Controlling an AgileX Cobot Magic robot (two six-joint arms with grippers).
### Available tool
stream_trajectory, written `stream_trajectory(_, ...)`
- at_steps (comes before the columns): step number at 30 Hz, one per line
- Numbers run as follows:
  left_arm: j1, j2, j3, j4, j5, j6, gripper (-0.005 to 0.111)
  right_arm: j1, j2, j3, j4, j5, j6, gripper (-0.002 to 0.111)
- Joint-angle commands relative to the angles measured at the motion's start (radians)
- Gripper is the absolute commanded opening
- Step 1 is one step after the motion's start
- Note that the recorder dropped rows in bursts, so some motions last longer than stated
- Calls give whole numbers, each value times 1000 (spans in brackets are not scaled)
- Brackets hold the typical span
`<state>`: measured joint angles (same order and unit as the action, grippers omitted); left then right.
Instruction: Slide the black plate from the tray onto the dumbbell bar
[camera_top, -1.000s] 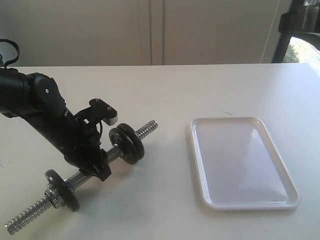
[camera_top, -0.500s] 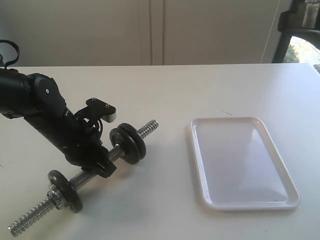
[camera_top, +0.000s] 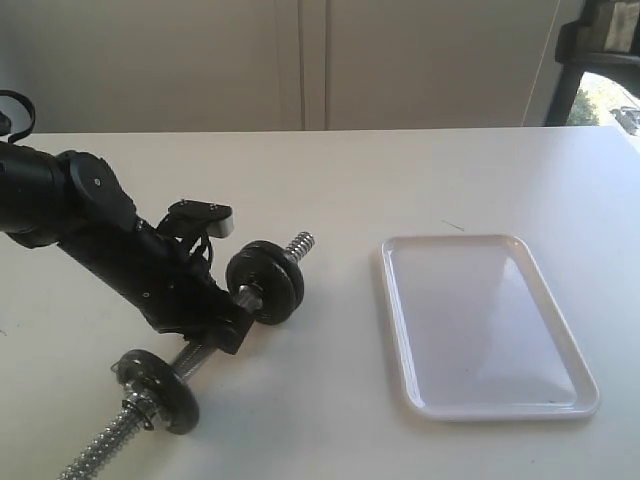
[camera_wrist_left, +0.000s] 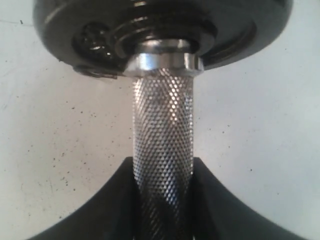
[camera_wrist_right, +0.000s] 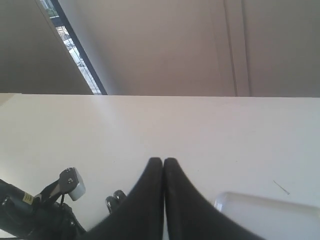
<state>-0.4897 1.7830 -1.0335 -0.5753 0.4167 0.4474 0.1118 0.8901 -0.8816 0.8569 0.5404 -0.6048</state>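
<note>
Black plate: small round matte-black iron disc (camera_top: 265, 283), 1 of 3 on the short chrome steel dumbbell bar (camera_top: 197, 353), just beyond the left pincer (camera_top: 225, 328).
Bar axis: diagonal, near-left to far-right.
Left pincer: clamped on the knurled middle; nearer arm.
Right pincer (camera_wrist_right: 163, 167): closed, empty.
Tray: white rectangular plastic tray (camera_top: 480, 320), well right, holds no disc.

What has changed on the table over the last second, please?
The left tool, clamped on the dumbbell bar at its knurled middle, shifted right and swung the bar. Its near threaded end and the single black plate moved right, so the bar lies steeper in the exterior view. The pair of plates shifted slightly right. The tray stayed empty and in place, and the right tool stayed shut.
</note>
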Motion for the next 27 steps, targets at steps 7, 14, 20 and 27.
stream_trajectory(7,-4,-14,-23,-210,-53,1,0,-2,-4,7,6,0,7,0)
stream_trajectory(14,-41,-14,-92,-278,-77,-1,0,-2,-4,7,6,0,7,0)
stream_trajectory(20,-47,-14,-96,-363,-138,-5,0,-2,-4,7,6,0,7,0)
stream_trajectory(27,-62,-14,-96,-481,-204,-5,0,-2,-4,7,6,0,7,0)
